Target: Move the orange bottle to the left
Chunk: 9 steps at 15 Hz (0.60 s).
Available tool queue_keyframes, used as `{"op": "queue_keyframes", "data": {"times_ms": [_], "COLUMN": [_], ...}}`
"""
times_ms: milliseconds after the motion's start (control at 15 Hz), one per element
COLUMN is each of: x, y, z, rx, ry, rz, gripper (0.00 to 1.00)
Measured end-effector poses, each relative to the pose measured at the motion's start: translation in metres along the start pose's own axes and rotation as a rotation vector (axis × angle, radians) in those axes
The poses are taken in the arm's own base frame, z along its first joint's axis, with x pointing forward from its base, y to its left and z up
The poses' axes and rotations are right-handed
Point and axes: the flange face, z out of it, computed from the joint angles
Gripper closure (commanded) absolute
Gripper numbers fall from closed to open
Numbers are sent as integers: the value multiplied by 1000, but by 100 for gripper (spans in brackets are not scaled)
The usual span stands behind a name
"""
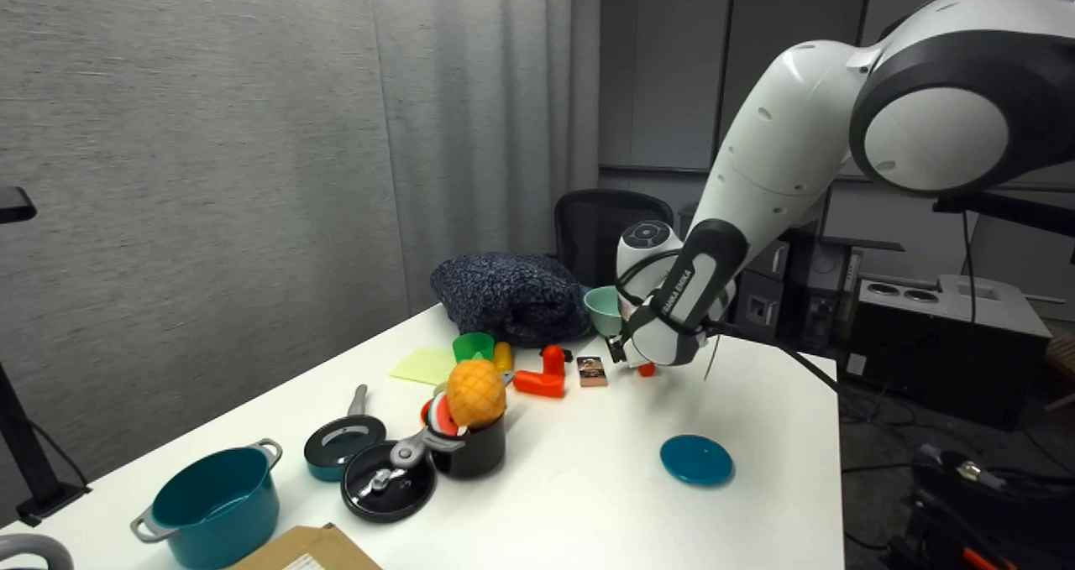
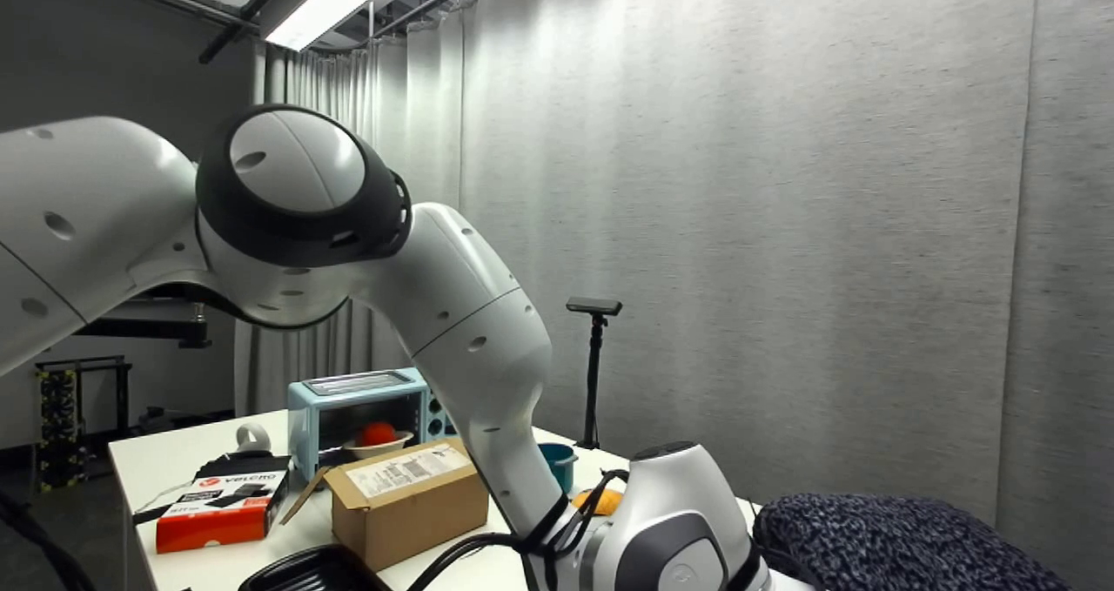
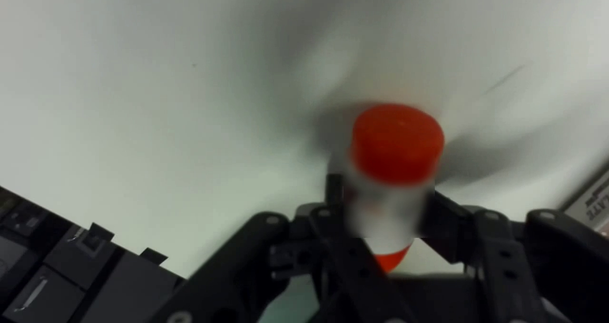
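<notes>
The pincer (image 3: pixel 384 200) clasps the orange bottle (image 3: pixel 396 173) — around its white middle.

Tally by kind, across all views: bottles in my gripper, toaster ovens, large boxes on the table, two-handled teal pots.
Orange bottle in the gripper: 1
Toaster oven: 1
Large boxes: 2 (cardboard box, VELCRO box)
Two-handled teal pot: 1
Total: 5
</notes>
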Motion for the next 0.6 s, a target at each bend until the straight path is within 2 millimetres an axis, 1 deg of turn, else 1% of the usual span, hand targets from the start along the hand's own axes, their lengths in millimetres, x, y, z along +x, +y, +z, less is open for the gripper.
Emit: {"op": "queue_keyframes", "data": {"times_ms": [267, 467, 600], "x": [-12, -11, -11], "y": [-13, -18, -23], "z": [-1, -9, -19], "rx": [-71, -47, -4], "ry": [69, 11, -60], "rz": [-23, -101, -160], "gripper": [88, 88, 88]}}
